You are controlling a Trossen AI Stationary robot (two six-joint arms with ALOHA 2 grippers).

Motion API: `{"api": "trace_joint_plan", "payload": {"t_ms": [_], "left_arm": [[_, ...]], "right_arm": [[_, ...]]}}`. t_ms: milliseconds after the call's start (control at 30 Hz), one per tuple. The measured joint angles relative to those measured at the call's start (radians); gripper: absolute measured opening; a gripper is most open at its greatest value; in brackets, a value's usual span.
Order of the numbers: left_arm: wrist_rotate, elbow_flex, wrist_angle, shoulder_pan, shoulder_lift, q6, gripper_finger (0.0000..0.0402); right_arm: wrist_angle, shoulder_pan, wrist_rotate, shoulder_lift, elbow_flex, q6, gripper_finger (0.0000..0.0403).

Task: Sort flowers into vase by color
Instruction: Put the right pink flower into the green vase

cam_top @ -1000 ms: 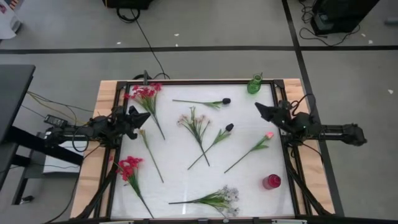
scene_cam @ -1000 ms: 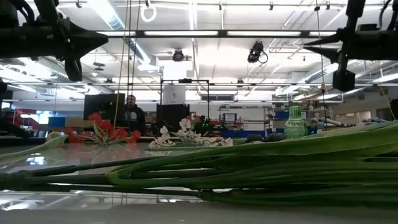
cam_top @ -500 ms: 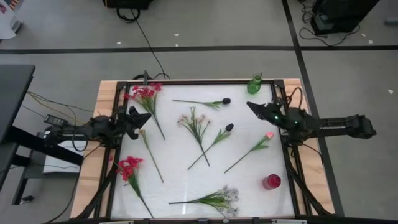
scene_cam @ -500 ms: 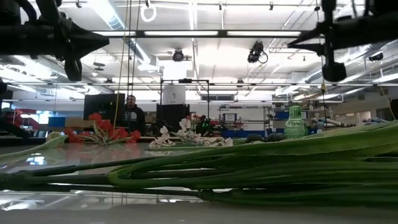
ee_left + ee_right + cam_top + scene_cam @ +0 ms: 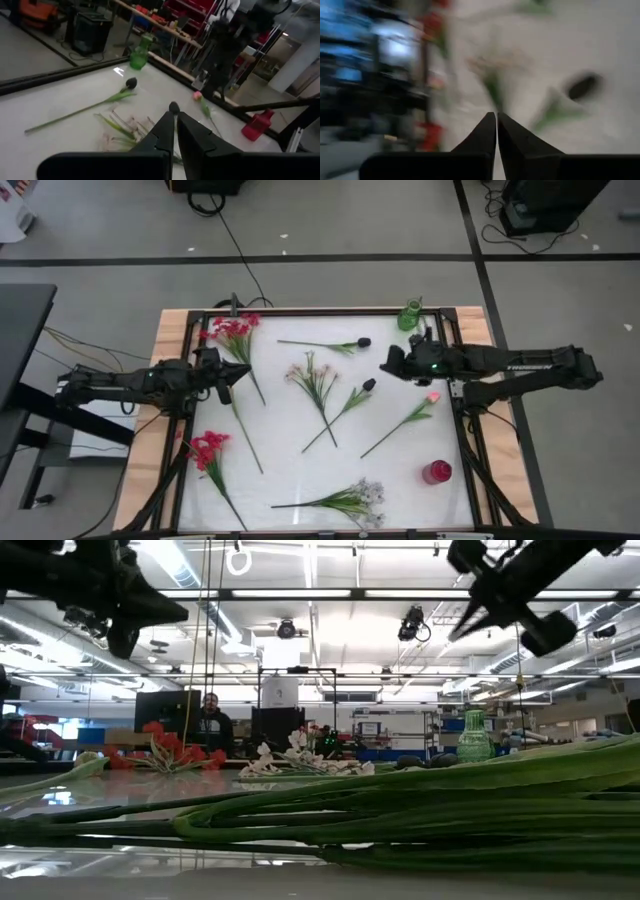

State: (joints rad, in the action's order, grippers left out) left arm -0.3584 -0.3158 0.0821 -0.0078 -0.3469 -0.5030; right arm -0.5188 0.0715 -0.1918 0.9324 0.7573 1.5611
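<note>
Right gripper [image 5: 388, 363]: fingers pressed together, holding nothing, above the table beside a dark-budded flower [image 5: 366, 385]. Left gripper [image 5: 228, 372]: also closed and empty, at the left rail by a red flower cluster [image 5: 232, 329]. Only the low view shows a person [image 5: 211, 726] beyond the table. The high and left wrist views show the red vase [image 5: 437, 472]; the green vase [image 5: 410, 316] stands at the far edge.
</note>
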Motion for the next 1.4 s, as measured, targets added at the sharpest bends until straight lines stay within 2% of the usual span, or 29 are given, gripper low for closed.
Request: {"api": "trace_joint_plan", "payload": {"t_ms": [100,200,367,533,667,767,1033,1233,1400], "left_arm": [[0.0,-0.059,0.07,0.0,-0.051,-0.002,0.003],[-0.002,-0.102,0.132,0.0,-0.1,-0.003,0.003],[-0.006,-0.13,0.139,0.0,-0.154,-0.044,0.0034],[-0.006,-0.131,0.137,0.012,-0.171,-0.1,0.0086],[0.033,-0.132,0.145,0.033,-0.185,-0.134,0.0138],[0.05,-0.132,0.143,0.04,-0.208,-0.104,0.0161],[0.056,-0.132,0.015,0.056,-0.293,-0.056,0.0167],[0.066,-0.132,-0.012,0.056,-0.343,-0.025,0.0167],[0.066,-0.132,-0.012,0.056,-0.392,-0.023,0.0167]], "right_arm": [[-0.179,-0.024,0.066,0.075,0.065,0.058,0.0048],[-0.282,-0.049,0.145,0.141,0.096,0.139,0.0072],[-0.288,-0.086,0.248,0.232,0.1,0.186,0.0114],[-0.287,-0.131,0.264,0.297,0.1,0.295,0.0142],[-0.286,-0.169,0.268,0.318,0.1,0.362,0.015],[-0.326,-0.183,0.268,0.321,0.1,0.367,0.015],[-0.469,-0.186,0.345,0.325,0.1,0.377,0.015],[-0.552,-0.196,0.329,0.33,0.094,0.41,0.015],[-0.609,-0.187,0.31,0.339,0.007,0.51,0.0149]]}}
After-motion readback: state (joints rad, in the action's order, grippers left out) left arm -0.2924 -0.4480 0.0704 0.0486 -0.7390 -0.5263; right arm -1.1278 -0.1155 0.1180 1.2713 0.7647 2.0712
